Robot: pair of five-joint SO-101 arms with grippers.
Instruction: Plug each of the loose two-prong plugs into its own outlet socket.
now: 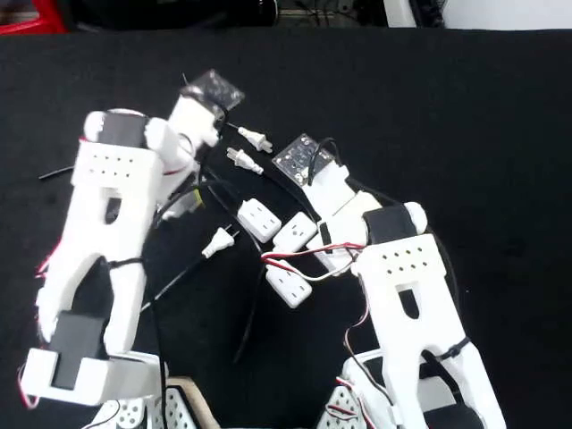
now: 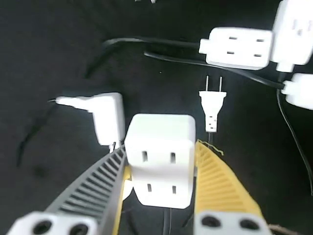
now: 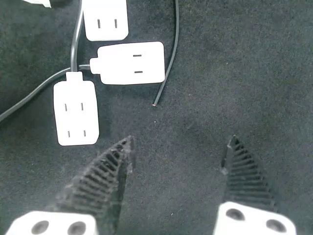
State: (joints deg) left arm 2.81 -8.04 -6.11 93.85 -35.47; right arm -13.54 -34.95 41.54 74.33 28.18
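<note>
My left gripper is shut on a white outlet block, gripped by its sides with the slots facing up. Just beyond it lies a white two-prong plug, prongs pointing away. In the high view that plug lies at the table's middle, and two more plugs lie farther back. Three white outlets sit clustered at the centre. My right gripper hangs open over bare cloth, short of the nearest outlet.
A black cloth covers the table. Black cords run from the outlets, and one loose cord end lies near the right gripper. A white angled adapter lies beside the held block. Red and white wires hang off the right arm.
</note>
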